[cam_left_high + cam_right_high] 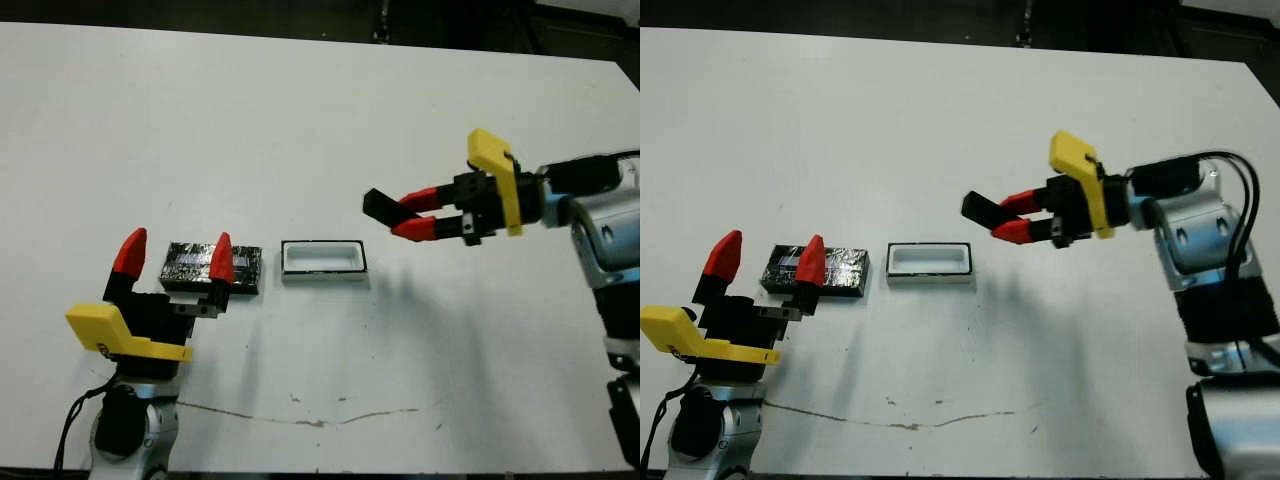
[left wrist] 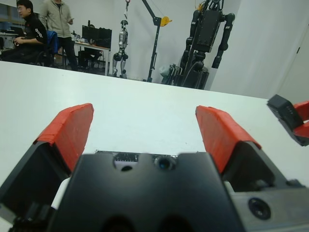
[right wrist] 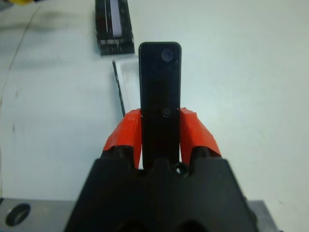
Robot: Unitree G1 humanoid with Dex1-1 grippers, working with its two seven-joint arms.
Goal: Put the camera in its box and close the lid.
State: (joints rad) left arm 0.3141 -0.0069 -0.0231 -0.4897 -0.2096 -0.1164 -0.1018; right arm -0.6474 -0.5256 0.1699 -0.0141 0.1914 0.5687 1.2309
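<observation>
The right gripper (image 1: 407, 214), black-bodied with two red-tipped fingers and a yellow bracket behind them, hangs above the white table (image 1: 300, 120) with its fingers pinched on the camera (image 1: 380, 205), a small flat black oblong gadget. The wrist view shows the red pads pressed against both long edges of that dark bar, which sticks out well past the fingertips, pointing toward the robot's left. It is held clear of the tabletop, with its shadow falling on the surface below.

Just beyond the camera's free end, lower down and toward the robot's left, sits the box (image 1: 323, 258), a small shallow rectangular tray with a white inside and a thin dark rim, open and with nothing in it. Right beside the tray, further left, lies the lid (image 1: 188, 265), a flat black rectangular cover with a speckled glossy pattern and a pale strip on top.

The left gripper (image 1: 176, 256), same red tips and yellow bracket, stands at the near left of the table with its fingers spread wide and nothing between them; one fingertip overlaps the lid from the head camera's angle.

Across the room, beyond the table, two people (image 2: 41, 24) are at desks, near some standing robot frames (image 2: 205, 41).
</observation>
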